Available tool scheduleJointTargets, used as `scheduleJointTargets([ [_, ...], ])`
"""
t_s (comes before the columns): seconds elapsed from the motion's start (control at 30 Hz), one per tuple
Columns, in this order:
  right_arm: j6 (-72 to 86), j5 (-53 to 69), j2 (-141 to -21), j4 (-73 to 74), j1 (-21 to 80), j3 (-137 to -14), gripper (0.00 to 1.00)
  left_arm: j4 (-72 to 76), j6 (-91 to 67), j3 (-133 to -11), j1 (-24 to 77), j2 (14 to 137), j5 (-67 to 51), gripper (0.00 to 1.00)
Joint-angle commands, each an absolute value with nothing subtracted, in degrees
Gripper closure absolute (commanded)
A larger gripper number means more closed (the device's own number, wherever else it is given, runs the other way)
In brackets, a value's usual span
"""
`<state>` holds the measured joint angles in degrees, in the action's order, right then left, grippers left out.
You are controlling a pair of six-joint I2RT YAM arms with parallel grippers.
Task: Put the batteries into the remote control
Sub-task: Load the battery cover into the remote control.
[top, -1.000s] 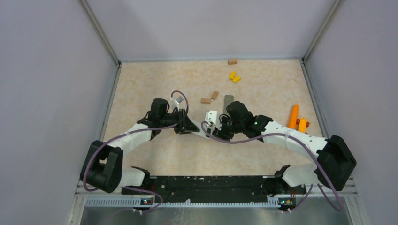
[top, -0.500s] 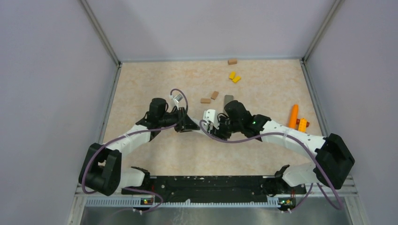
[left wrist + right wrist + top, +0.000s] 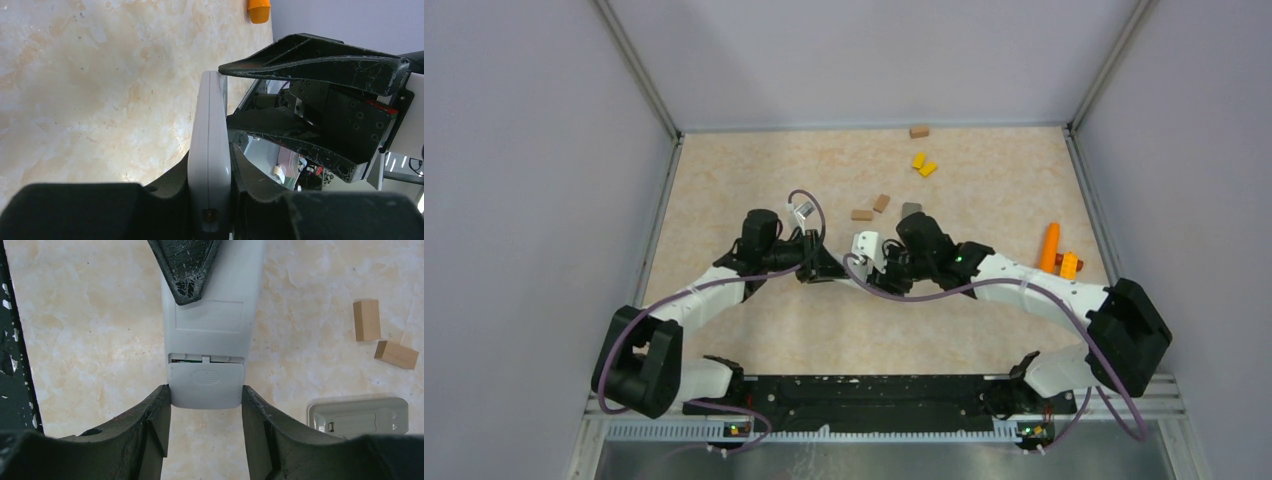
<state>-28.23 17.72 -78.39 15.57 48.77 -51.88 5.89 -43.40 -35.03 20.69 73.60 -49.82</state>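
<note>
The remote control is light grey and hangs above the table between both arms. My left gripper is shut on its two flat faces, seen edge-on in the left wrist view. My right gripper is shut on the sides of the end that carries the ribbed battery cover. A narrow gap shows at the cover's top edge. In the top view the left gripper and right gripper meet at mid-table. The batteries are out of view.
A second grey casing with an open compartment lies on the table by my right fingers. Two brown blocks sit beyond it. Yellow blocks, another brown block and orange pieces lie farther off.
My right wrist has shifted slightly left and away from the bases, closing in on the left gripper. Both grips are unchanged and the left arm has barely moved.
</note>
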Motion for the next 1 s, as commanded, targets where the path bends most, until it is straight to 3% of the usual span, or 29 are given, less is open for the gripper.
scheduleJointTargets([
  [0.0,-27.7,16.7,-78.8,14.0,49.7,-55.0,0.55,7.6,-42.3,-35.2,20.9,71.6,-51.6,1.00],
  [0.67,-26.1,16.9,-80.9,13.4,49.7,-56.9,0.55,7.0,-39.7,-35.6,21.5,70.4,-56.2,1.00],
  [0.97,-24.1,17.6,-82.4,12.3,49.7,-58.3,0.55,14.2,-46.3,-34.2,21.9,71.3,-60.5,1.00],
])
